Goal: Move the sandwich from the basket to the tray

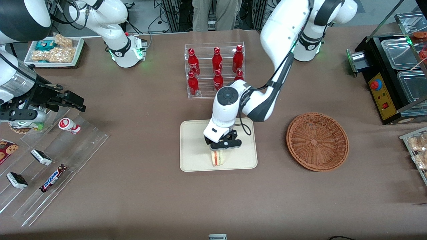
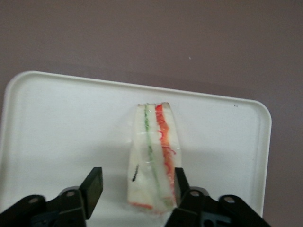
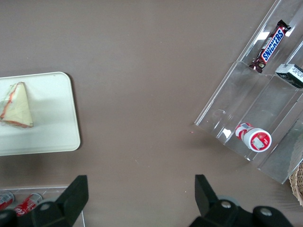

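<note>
The sandwich [image 1: 217, 158] is a clear-wrapped white wedge with orange-red and green layers. It rests on the cream tray [image 1: 193, 146], close to the rim nearest the front camera. My left gripper [image 1: 218, 150] hangs just above it, open. In the left wrist view the sandwich [image 2: 154, 156] lies on the tray [image 2: 57, 123] between the fingers of my gripper [image 2: 137, 182]. One finger [image 2: 180, 182] overlaps the sandwich's edge in that view and the other [image 2: 93, 187] stands apart from it. The sandwich [image 3: 16, 105] also shows in the right wrist view. The brown wicker basket [image 1: 317, 141] beside the tray holds nothing.
A clear rack of red bottles [image 1: 215, 68] stands farther from the front camera than the tray. A stepped acrylic rack [image 1: 50, 160] with candy bars and a small bottle lies toward the parked arm's end. A black machine [image 1: 393, 76] stands toward the working arm's end.
</note>
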Robot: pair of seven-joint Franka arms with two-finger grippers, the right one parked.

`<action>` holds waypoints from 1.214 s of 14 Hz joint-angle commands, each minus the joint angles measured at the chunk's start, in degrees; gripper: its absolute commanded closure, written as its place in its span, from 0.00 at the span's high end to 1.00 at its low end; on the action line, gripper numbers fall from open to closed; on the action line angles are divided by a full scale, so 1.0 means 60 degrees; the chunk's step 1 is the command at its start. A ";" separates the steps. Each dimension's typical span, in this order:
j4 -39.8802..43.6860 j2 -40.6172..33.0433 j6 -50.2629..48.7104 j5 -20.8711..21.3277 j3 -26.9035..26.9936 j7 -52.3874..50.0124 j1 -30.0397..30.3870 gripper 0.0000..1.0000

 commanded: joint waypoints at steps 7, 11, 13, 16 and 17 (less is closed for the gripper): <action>-0.1239 -0.3369 -0.4007 0.0018 0.0030 0.2657 0.2495 1.00; -0.3057 -0.5025 -0.4023 0.0033 0.0030 0.5235 0.4252 1.00; -0.3353 -0.5612 -0.4634 0.0018 0.0031 0.6582 0.5087 1.00; -0.3280 -0.6242 -0.5413 0.0062 0.0045 0.8225 0.6056 1.00; -0.3280 -0.6447 -0.5545 0.0091 0.0060 0.8461 0.6175 1.00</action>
